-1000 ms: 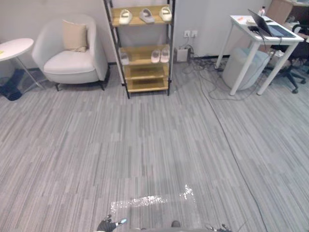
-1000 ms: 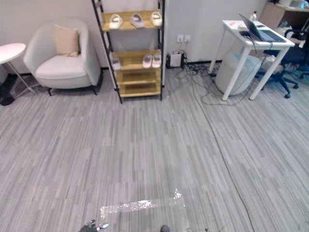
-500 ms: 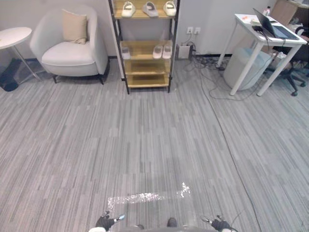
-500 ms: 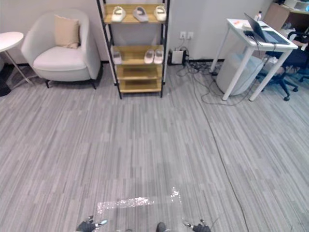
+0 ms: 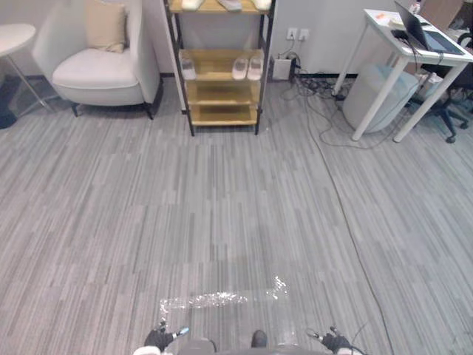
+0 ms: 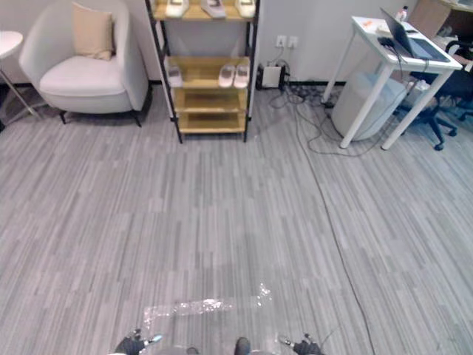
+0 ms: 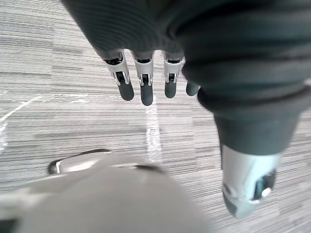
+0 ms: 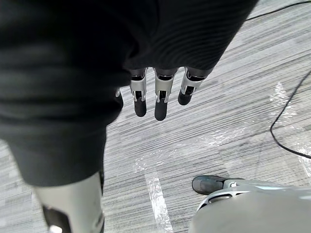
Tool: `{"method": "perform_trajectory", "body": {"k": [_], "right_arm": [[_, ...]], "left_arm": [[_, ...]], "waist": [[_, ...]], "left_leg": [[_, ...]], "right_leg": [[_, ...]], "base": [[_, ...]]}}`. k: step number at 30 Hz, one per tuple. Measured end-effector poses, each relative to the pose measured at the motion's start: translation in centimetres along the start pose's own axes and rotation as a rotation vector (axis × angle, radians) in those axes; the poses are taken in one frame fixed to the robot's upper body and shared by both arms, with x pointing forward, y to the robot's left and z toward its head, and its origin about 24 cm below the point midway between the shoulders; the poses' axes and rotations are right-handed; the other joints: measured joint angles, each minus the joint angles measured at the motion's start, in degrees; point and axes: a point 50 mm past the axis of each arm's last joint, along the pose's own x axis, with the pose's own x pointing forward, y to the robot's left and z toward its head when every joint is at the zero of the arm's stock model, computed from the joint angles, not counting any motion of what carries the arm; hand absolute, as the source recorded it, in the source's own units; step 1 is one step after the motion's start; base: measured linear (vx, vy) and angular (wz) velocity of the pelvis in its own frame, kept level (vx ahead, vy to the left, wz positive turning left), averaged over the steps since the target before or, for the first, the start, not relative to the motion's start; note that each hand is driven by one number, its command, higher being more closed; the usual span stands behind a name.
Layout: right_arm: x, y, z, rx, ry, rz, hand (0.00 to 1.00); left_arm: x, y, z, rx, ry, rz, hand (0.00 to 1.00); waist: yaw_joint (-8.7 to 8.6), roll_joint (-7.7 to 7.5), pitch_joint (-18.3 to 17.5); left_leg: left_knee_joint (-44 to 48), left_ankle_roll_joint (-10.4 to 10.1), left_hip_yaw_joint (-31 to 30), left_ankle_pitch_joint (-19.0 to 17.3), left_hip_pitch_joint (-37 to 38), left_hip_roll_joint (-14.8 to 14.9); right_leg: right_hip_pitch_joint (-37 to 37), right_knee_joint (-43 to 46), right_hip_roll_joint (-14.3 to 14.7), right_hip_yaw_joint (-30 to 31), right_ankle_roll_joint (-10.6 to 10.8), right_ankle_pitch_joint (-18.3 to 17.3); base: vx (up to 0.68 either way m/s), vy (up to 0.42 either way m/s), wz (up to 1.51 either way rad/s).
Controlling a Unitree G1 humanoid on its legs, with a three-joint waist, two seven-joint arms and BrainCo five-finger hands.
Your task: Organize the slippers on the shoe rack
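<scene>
The shoe rack [image 5: 220, 93] is standing against the far wall, well apart from the robot across the grey carpet floor [image 5: 222, 214]. Three pale slippers [image 6: 213, 7] are lying in a row on its top shelf. On the shelf below, a single slipper [image 6: 174, 75] is sitting at the left end and a pair [image 6: 227, 74] is lying side by side at the right end.

The left hand [image 7: 144, 85] is hanging at the near left with its fingers straight and relaxed, pointing down at the carpet and holding nothing. The right hand [image 8: 162, 99] is hanging the same way at the near right, slack and empty.

A white armchair [image 5: 96, 70] is standing just left of the rack. A white table [image 5: 403, 52] carrying a laptop [image 5: 420, 18] is at the far right. Shiny tape marks [image 5: 214, 299] are lying on the floor near the robot.
</scene>
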Motion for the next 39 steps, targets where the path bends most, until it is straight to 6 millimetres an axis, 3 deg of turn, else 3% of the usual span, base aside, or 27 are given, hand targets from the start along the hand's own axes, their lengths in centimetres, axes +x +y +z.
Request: {"method": "perform_trajectory", "body": {"k": [3,5,6,7,8,9,10,12,13,14,15,17,19,21,22,24,25,26,27,28,29,31,32,34,36,38,39], "right_arm": [[0.2,-0.1,0.7,0.003,-0.016,-0.003,0.0],[0.3,0.2,1.5,0.006,-0.036,0.002,0.0],[0.4,0.4,2.0,0.006,-0.048,0.005,0.0],[0.5,0.7,2.4,0.005,-0.058,0.011,0.0],[0.5,1.1,2.5,-0.003,-0.061,0.021,0.0],[0.4,1.9,2.4,0.0,-0.058,0.041,0.0],[0.3,2.5,2.1,0.007,-0.05,0.056,0.0],[0.3,3.2,2.5,0.005,-0.062,0.072,0.0],[0.3,3.4,2.4,0.006,-0.059,0.083,0.0],[0.2,3.6,2.2,0.007,-0.054,0.087,0.0],[0.2,3.7,2.2,0.005,-0.051,0.092,0.0],[0.2,3.7,3.1,-0.02,-0.087,0.104,0.0],[0.2,4.2,4.1,-0.063,-0.129,0.126,0.0],[0.2,4.4,5.2,-0.069,-0.17,0.137,0.0],[0.2,4.4,5.4,-0.068,-0.18,0.137,0.0],[0.2,4.3,5.3,-0.071,-0.176,0.136,0.0],[0.1,4.2,4.5,-0.074,-0.159,0.135,0.0],[0.1,4.2,4.3,-0.07,-0.153,0.135,0.0],[0.3,3.8,5.7,-0.091,-0.187,0.128,0.0],[0.3,3.9,5.9,-0.092,-0.193,0.129,0.0],[0.4,3.7,6.0,-0.087,-0.195,0.124,0.0],[0.4,3.3,6.1,-0.084,-0.195,0.11,0.0],[0.4,3.3,5.7,-0.084,-0.183,0.108,0.0],[0.3,3.9,5.5,-0.073,-0.179,0.116,0.0],[0.3,3.8,5.2,-0.068,-0.17,0.105,0.0],[0.3,3.8,5.4,-0.064,-0.171,0.102,0.0],[0.3,3.7,5.4,-0.065,-0.17,0.098,0.0]], "left_arm": [[0.0,-0.3,0.3,-0.069,-0.011,0.008,0.0],[0.0,-0.3,0.4,-0.093,-0.015,0.013,0.0],[0.0,-0.5,0.4,-0.105,-0.016,0.011,0.0],[-0.1,-0.5,0.2,-0.111,-0.012,0.012,0.0],[-0.1,-0.5,0.0,-0.116,-0.004,0.013,0.0],[-0.2,-0.1,-0.3,-0.119,0.004,0.024,0.0],[-0.1,0.5,-0.1,-0.123,-0.001,0.04,0.0],[0.0,0.6,0.1,-0.12,0.002,0.049,0.0],[0.0,0.6,-0.1,-0.102,0.008,0.047,0.0],[0.0,0.6,-0.1,-0.09,0.009,0.044,0.0],[0.0,0.5,-0.1,-0.077,0.008,0.04,0.0],[0.0,0.2,0.2,-0.048,-0.002,0.022,0.0],[0.2,-0.2,1.0,-0.045,-0.027,0.007,0.0],[0.5,-1.0,2.2,-0.05,-0.058,-0.013,0.0],[0.5,-1.3,2.5,-0.053,-0.064,-0.02,0.0],[0.4,-2.1,2.7,-0.053,-0.072,-0.041,0.0],[0.4,-2.3,2.5,-0.058,-0.072,-0.047,0.0],[0.4,-2.2,2.5,-0.06,-0.073,-0.045,0.0],[0.4,-2.9,2.8,-0.069,-0.073,-0.058,0.0],[0.4,-3.4,3.0,-0.073,-0.079,-0.07,0.0],[0.4,-4.0,3.3,-0.083,-0.085,-0.084,0.0],[0.2,-4.8,3.2,-0.13,-0.077,-0.097,0.0],[0.3,-4.7,3.4,-0.142,-0.089,-0.092,0.0],[0.3,-4.2,4.0,-0.151,-0.112,-0.076,0.0],[0.3,-4.0,4.5,-0.15,-0.135,-0.075,0.0],[0.3,-4.1,4.9,-0.156,-0.157,-0.076,0.0],[0.3,-4.1,4.9,-0.158,-0.16,-0.077,0.0]], "waist": [[1.18,0.12,0.1],[2.21,-0.17,0.2],[2.5,-0.01,0.2],[2.83,0.4,0.1],[3.29,0.38,0.2],[3.76,-0.94,0.1],[3.8,-2.76,-0.1],[4.28,-3.01,-0.2],[3.86,-3.17,0.0],[3.79,-3.2,0.2],[3.66,-3.01,0.5],[2.89,-1.6,1.1],[1.82,-0.9,1.5],[1.53,0.1,2.1],[1.24,0.16,2.2],[0.51,-0.56,2.2],[0.46,-1.52,1.9],[0.16,-2.3,1.6],[-0.57,0.48,1.4],[-1.05,1.53,1.0],[-1.25,2.68,1.2],[-0.98,4.72,2.2],[-0.46,4.94,2.6],[0.56,3.91,3.1],[1.23,3.01,3.2],[2.23,2.9,3.2],[2.35,2.79,3.3]], "left_leg": [[-6.4,2.1,1.2,-1.4,-5.2,-1.2],[-18.3,1.8,0.7,2.5,-7.4,-3.8],[-26.6,1.3,-0.5,6.1,-7.7,-5.0],[-30.1,1.9,-1.9,7.9,-8.2,-5.1],[-29.2,2.7,-2.6,9.8,-8.3,-4.7],[-25.1,3.9,-2.0,11.7,-8.5,-5.3],[-22.4,4.9,-1.1,8.7,-9.1,-6.2],[-21.2,6.1,-0.3,5.9,-7.8,-6.4],[-22.4,6.8,0.2,4.1,-4.2,-7.2],[-23.7,7.0,0.2,3.1,-1.1,-8.1],[-25.6,7.3,0.3,2.2,2.9,-8.7],[-31.7,7.4,-0.2,1.7,12.7,-9.4],[-34.8,7.4,-1.0,1.7,17.3,-8.5],[-35.5,7.4,-1.2,1.7,20.3,-6.1],[-35.7,7.4,-1.5,1.7,21.2,-5.5],[-37.2,6.4,-2.4,1.1,24.7,-5.2],[-37.3,3.4,-3.2,-0.8,26.9,-5.8],[-37.3,1.8,-4.4,-2.1,28.1,-6.2],[-36.6,1.6,-6.2,-3.4,29.3,-3.5],[-33.5,1.5,-7.7,-3.5,27.7,-2.4],[-25.7,1.3,-8.8,-3.3,24.4,-0.8],[-4.8,-2.5,-10.3,0.6,16.5,2.8],[5.8,-2.7,-9.3,0.3,12.5,5.0],[12.5,-0.9,-6.0,-1.1,6.8,6.3],[9.2,1.1,-3.0,-2.9,1.4,5.5],[-6.3,2.1,-1.0,-3.2,-3.0,1.7],[-14.2,2.4,-1.0,-1.4,-4.2,-0.3]], "right_leg": [[1.4,0.4,-2.8,1.4,0.7,-2.1],[1.6,0.5,-4.9,2.1,2.2,-3.3],[1.6,0.5,-5.7,2.4,3.6,-4.5],[1.9,0.8,-5.8,3.1,5.1,-5.9],[2.8,1.7,-5.8,3.8,6.1,-7.4],[3.7,3.8,-7.3,4.5,7.3,-9.6],[3.1,6.8,-8.6,4.8,8.3,-10.7],[-3.2,21.0,-9.8,5.8,9.0,-10.0],[-8.0,34.7,-11.4,6.3,11.8,-6.8],[-10.3,42.6,-12.4,6.3,13.3,-5.8],[-12.1,50.1,-13.4,5.0,12.7,-5.7],[-15.8,58.2,-14.8,-1.3,7.8,-8.1],[-19.3,54.6,-13.5,-6.2,4.8,-10.9],[-24.6,41.0,-9.5,-8.9,3.9,-11.4],[-26.0,35.2,-8.2,-8.8,4.0,-9.8],[-26.9,16.8,-5.0,-6.6,4.1,0.8],[-26.9,11.2,-4.7,-4.8,3.6,7.1],[-27.1,12.0,-5.2,-3.5,1.5,12.7],[-28.2,18.1,-3.9,-5.1,-0.2,10.0],[-28.3,19.3,-3.4,-5.9,-0.4,7.1],[-26.9,19.5,-2.7,-7.1,-0.9,5.1],[-20.8,16.0,-0.3,-8.3,-1.1,2.8],[-16.6,14.3,0.9,-8.4,-2.5,1.6],[-10.7,12.3,1.1,-8.2,-2.8,-0.7],[-6.9,9.3,0.9,-7.8,-2.2,-1.2],[-4.0,7.5,-0.6,-6.9,-0.5,-2.0],[-3.0,7.2,-1.5,-6.7,0.5,-2.7]], "base": [[0.25,0.109,-0.22],[0.37,0.159,-0.27],[0.47,0.257,-0.35],[0.39,0.229,-0.4],[0.52,0.289,-0.47],[0.46,0.214,-0.38],[0.71,0.293,-0.29],[0.6,0.229,-0.16],[0.57,0.251,-0.04],[0.59,0.239,0.02],[0.57,0.17,0.0],[0.63,0.148,0.03],[0.5,0.029,0.14],[0.51,-0.048,0.1],[0.52,-0.09,0.23],[0.55,-0.155,0.37],[0.59,-0.219,0.43],[0.7,-0.263,0.45],[0.55,-0.227,0.48],[0.52,-0.224,0.5],[0.51,-0.253,0.48],[0.5,-0.203,0.31],[0.48,-0.111,0.1],[0.48,-0.103,0.02],[0.39,-0.06,-0.13],[0.41,0.056,-0.24],[0.46,0.122,-0.14]]}}
